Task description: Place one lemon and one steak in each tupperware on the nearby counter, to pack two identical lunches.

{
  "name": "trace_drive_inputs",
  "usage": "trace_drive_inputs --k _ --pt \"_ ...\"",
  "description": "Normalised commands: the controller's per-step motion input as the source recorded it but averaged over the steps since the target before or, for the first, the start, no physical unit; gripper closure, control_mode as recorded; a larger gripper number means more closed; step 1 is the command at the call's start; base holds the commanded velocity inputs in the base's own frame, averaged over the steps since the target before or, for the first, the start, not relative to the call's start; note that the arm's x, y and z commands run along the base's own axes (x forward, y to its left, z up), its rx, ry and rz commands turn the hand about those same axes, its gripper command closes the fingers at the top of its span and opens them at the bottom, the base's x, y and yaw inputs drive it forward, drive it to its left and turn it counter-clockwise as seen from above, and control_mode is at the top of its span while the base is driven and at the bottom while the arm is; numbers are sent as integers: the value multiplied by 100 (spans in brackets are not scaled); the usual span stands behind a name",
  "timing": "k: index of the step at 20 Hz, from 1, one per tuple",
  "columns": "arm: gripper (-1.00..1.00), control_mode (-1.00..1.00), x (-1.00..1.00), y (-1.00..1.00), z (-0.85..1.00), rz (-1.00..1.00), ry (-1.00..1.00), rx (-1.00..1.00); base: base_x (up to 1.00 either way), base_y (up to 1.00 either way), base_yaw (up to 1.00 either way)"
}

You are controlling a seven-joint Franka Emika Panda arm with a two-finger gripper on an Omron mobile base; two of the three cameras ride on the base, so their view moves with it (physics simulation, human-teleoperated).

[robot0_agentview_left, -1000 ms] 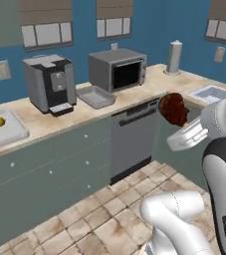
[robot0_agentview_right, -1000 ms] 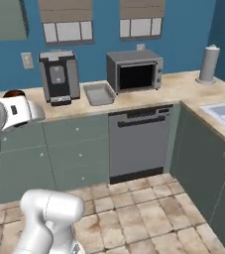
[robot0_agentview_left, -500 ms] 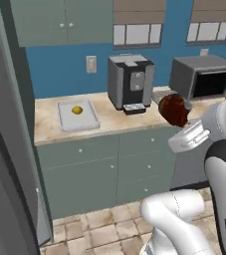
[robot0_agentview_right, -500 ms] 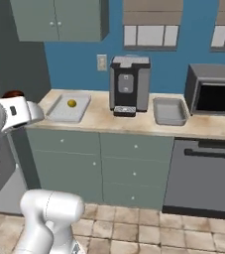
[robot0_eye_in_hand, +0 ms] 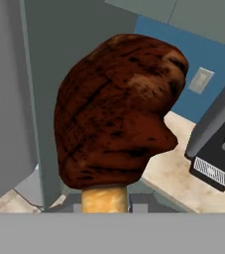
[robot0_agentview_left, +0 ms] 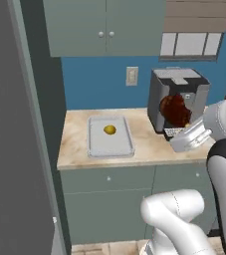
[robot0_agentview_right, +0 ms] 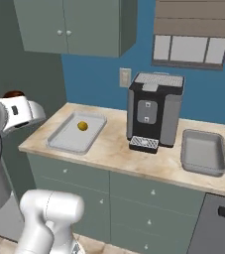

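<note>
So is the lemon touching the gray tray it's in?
Touching. In the left base view the lemon sits on the floor of the left tupperware, away from its rim; the right base view agrees.

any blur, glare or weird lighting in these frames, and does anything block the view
Left base view: sharp, flat even light, no glare; the steak in the gripper covers part of the coffee machine. Right base view: equally crisp; soft shading only, lemon clear in the tupperware. Hand view: the steak looms close with coarse, smeared texture, hiding much of the counter.

Blue wall (robot0_agentview_right: 99,79), grey-green upper cabinets (robot0_agentview_right: 74,25), shuttered window (robot0_agentview_right: 191,37), tall grey fridge (robot0_agentview_left: 15,129).
</note>
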Motion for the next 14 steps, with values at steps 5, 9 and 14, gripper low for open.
trace_drive_inputs --k 5,9,14 --pt "100 100 0 0 0 0 0 0 69 12 18" --pt "100 -100 13 19 -49 4 12 -1 18 21 6" --pt "100 -100 21 19 -100 4 28 -1 0 0 0"
